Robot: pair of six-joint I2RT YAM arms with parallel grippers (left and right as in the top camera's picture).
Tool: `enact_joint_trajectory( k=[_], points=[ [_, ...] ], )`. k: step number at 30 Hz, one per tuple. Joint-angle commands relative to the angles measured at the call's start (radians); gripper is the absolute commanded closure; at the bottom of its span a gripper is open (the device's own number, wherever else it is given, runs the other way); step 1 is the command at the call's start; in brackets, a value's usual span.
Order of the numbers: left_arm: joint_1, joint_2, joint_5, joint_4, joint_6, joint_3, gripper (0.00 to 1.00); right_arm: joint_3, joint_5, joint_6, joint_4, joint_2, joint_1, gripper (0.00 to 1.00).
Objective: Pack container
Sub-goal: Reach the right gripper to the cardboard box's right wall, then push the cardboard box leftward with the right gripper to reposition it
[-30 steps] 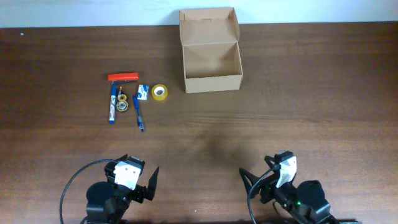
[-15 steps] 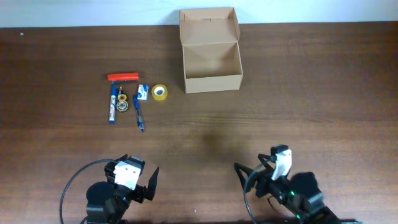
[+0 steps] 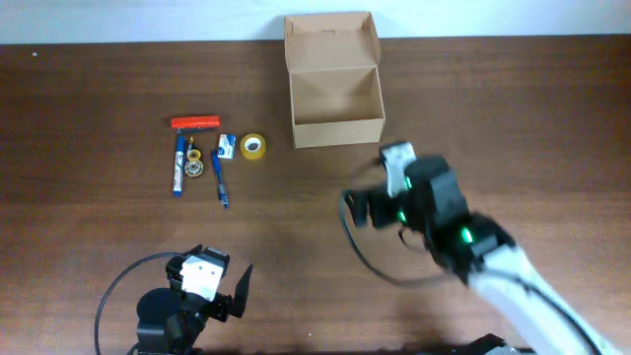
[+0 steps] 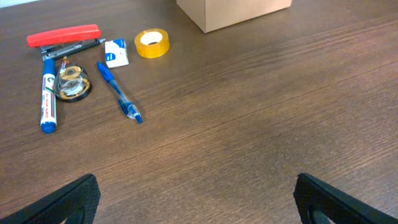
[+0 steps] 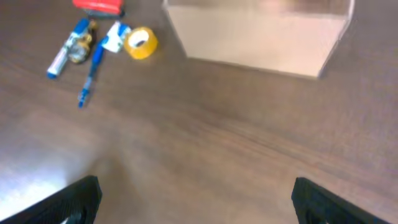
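Observation:
The tan cardboard container (image 3: 335, 99) stands open at the back of the table, its flap lid raised behind it; its front wall shows in the right wrist view (image 5: 255, 34) and a corner in the left wrist view (image 4: 233, 12). Left of it lie a yellow tape roll (image 3: 253, 147), a red stapler (image 3: 195, 122), a blue marker (image 3: 178, 166), a blue pen (image 3: 218, 182), a clear tape roll (image 3: 194, 164) and a small white-blue item (image 3: 226, 147). My right gripper (image 3: 367, 202) is open and empty, in front of the container. My left gripper (image 3: 237, 291) is open and empty near the front edge.
The dark wooden table (image 3: 493, 128) ends at a pale wall along the back. The right arm (image 3: 493, 261) stretches diagonally from the front right toward the middle. A black cable (image 3: 113, 296) loops beside the left arm base.
My right arm has swung forward fast from the front edge toward the container and is blurred. The left arm and all objects have stayed still.

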Motion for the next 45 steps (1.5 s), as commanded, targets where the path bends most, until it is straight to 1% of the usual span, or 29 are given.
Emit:
enact_joint_trajectory(
  k=[1,5,10,15,19,21,23,25,27,28,29,30,35,37,40,43,45],
  points=[
    [-0.004,-0.01,-0.007,0.002,-0.009,-0.006,0.01,0.179,0.012,-0.095,-0.047,0.129,-0.06,0.01],
    [-0.004,-0.01,-0.007,0.002,-0.009,-0.006,0.01,0.366,-0.024,-0.147,-0.085,0.275,-0.141,0.01],
    [-0.004,-0.01,-0.007,0.002,-0.009,-0.006,0.01,0.531,-0.049,-0.194,-0.08,0.436,-0.21,0.0],
    [-0.004,-0.01,-0.007,0.002,-0.009,-0.006,0.01,0.622,-0.048,-0.221,-0.035,0.592,-0.215,0.0],
    [-0.004,-0.01,-0.007,0.002,-0.009,-0.006,0.01,0.634,-0.044,-0.22,0.039,0.689,-0.217,0.04],
    [-0.004,-0.01,-0.007,0.002,-0.009,-0.006,0.01,0.635,-0.044,-0.22,0.067,0.731,-0.217,0.11],
    [-0.004,-0.01,-0.007,0.002,-0.009,-0.006,0.01,0.635,-0.044,-0.22,0.082,0.763,-0.216,0.21],
    [-0.004,-0.01,-0.007,0.002,-0.009,-0.006,0.01,0.635,-0.043,-0.22,0.088,0.785,-0.215,0.37],
    [-0.004,-0.01,-0.007,0.002,-0.009,-0.006,0.01,0.635,-0.045,-0.22,0.089,0.796,-0.214,0.59],
    [-0.004,-0.01,-0.007,0.002,-0.009,-0.006,0.01,0.635,-0.045,-0.22,0.085,0.796,-0.214,0.77],
    [-0.004,-0.01,-0.007,0.002,-0.009,-0.006,0.01,0.636,-0.045,-0.22,0.08,0.796,-0.214,0.93],
    [-0.004,-0.01,-0.007,0.002,-0.009,-0.006,0.01,0.637,-0.05,-0.22,0.072,0.792,-0.213,0.96],
    [-0.004,-0.01,-0.007,0.002,-0.009,-0.006,0.01,0.648,-0.101,-0.216,-0.037,0.758,-0.212,0.96],
    [-0.004,-0.01,-0.007,0.002,-0.009,-0.006,0.01,0.656,-0.1,-0.19,-0.106,0.733,-0.211,0.96],
    [-0.004,-0.01,-0.007,0.002,-0.009,-0.006,0.01,0.657,-0.089,-0.113,-0.19,0.684,-0.208,0.96],
    [-0.004,-0.01,-0.007,0.002,-0.009,-0.006,0.01,0.657,-0.088,-0.054,-0.273,0.612,-0.205,0.96],
    [-0.004,-0.01,-0.007,0.002,-0.009,-0.006,0.01,0.657,-0.052,-0.023,-0.323,0.558,-0.197,0.96]
  ],
)
